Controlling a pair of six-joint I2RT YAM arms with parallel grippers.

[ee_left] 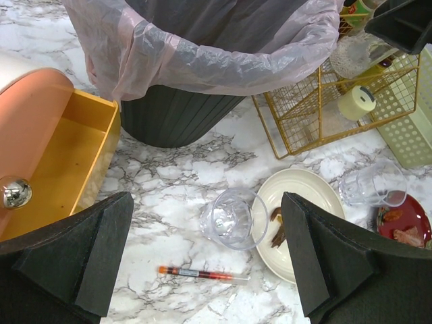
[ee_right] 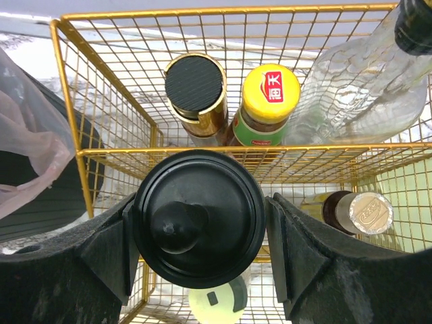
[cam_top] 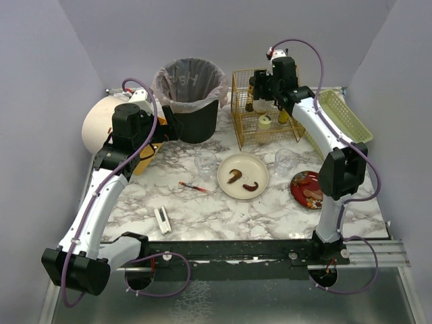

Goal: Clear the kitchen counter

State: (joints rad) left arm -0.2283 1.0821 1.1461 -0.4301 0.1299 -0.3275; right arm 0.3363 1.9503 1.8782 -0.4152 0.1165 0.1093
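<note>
Right gripper (ee_right: 199,229): the jaws are closed part-way on a round black cap (ee_right: 199,202) with a centre knob. Both fingers (ee_right: 101,260) touch its rim. Whatever is under the cap is hidden. The gripper hangs over the gold wire rack (ee_right: 223,152). Beyond a cross-bar of the rack stand a black-topped jar (ee_right: 196,84) and a yellow-topped bottle (ee_right: 271,91), just beside each other. A clear bottle (ee_right: 351,81) leans at their right. A foil-topped bottle (ee_right: 358,212) sits right of the cap.

Left gripper (ee_left: 206,209): the jaws are wide open and hold nothing. It is raised above the counter (ee_left: 175,182), near the bin (ee_left: 175,115). Below it are a clear glass (ee_left: 233,217) and a slim red tube (ee_left: 199,273). The glass stands just beside the cream plate (ee_left: 304,196). The tube lies flat nearer the camera.

Counter: the marble surface fills the middle of the top view, ahead of the arm bases.
- Back row, left to right: bread box (cam_top: 101,125), the pink-lined bin, the rack and a green basket (cam_top: 341,115).
- Centre: the cream plate, which carries two brown food pieces (cam_top: 243,182), with a second glass (cam_top: 287,160) to its right.
- Right: a red plate (cam_top: 304,189), partly behind the right arm.
- Front left: a small white item (cam_top: 162,220), well apart from the rest.
</note>
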